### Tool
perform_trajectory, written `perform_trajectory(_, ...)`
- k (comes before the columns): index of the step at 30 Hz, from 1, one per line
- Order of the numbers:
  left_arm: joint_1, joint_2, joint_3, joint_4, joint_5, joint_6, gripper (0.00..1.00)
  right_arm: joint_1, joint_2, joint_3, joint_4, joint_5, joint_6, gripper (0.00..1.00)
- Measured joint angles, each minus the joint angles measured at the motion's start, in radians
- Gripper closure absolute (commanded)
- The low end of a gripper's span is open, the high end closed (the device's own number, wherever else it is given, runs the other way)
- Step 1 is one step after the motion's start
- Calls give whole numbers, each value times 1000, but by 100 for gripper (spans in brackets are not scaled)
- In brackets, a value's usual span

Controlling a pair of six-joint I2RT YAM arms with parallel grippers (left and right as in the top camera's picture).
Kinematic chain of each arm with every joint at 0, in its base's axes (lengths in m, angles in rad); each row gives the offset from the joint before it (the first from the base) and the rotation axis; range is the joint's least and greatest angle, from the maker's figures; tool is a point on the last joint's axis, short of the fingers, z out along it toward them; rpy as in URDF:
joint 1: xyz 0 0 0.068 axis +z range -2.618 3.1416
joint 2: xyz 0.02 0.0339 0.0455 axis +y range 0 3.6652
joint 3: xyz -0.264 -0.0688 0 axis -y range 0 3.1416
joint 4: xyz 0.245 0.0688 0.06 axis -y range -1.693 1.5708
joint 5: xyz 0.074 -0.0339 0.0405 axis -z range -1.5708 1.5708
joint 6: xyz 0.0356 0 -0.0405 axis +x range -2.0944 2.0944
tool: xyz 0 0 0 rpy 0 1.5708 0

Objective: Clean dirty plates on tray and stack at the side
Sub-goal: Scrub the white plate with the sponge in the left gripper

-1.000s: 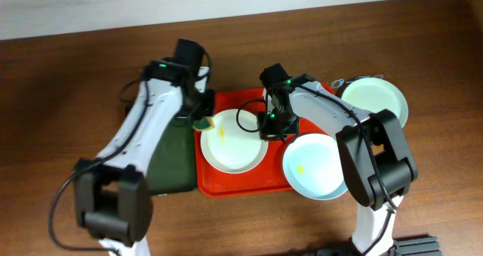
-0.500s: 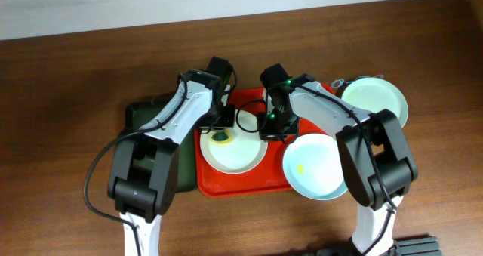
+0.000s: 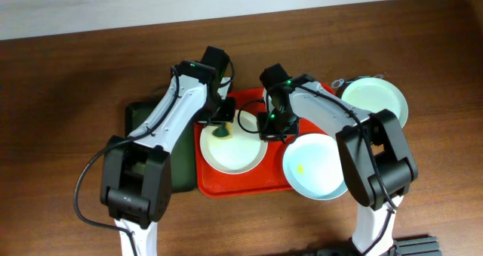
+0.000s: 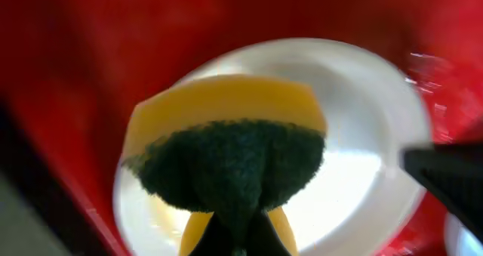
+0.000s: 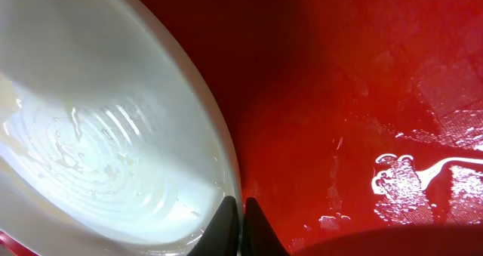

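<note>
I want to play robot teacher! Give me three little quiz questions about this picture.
1. True or false: the sponge hangs over the plate on the red tray.
2. Which plate shows a yellow smear? A: the one under the sponge. B: the one at the tray's right edge. C: the farthest one.
3. Fill in: the right gripper pinches the plate's ____.
Key: 1 true; 2 B; 3 rim.

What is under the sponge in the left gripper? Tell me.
A white plate sits under the sponge, on the red tray. The patch of plate right beneath the sponge is covered, so any smear there cannot be seen.
</note>
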Motion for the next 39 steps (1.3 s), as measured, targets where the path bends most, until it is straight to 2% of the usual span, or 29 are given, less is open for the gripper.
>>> perform_trajectory(5, 0, 24, -4, 1, -66, -32, 100, 0, 0, 0, 2, 0, 0, 96)
perform_trajectory(10, 3, 102, -28, 3, -26, -34, 100, 0, 0, 0, 2, 0, 0, 96)
perform_trajectory(16, 20, 118, -23, -12, 220, 51, 100, 0, 0, 0, -2, 2, -1, 96)
perform_trajectory(18, 10, 107, -23, -15, 250, 60, 100, 0, 0, -1, -2, 1, 0, 96)
perform_trajectory(20, 8, 61, -24, -23, 230, 60, 100, 0, 0, -1, -2, 2, 0, 96)
perform_trajectory(24, 8, -68, -24, -71, 90, 25, 100, 0, 0, -1, -2, 1, -2, 96)
perform_trajectory(27, 8, -73, -45, -60, 30, 14, 100, 0, 0, -1, -2, 1, 0, 96)
perform_trajectory(39, 4, -73, -113, 6, 15, 13, 100, 0, 0, -1, -1, 1, 0, 96)
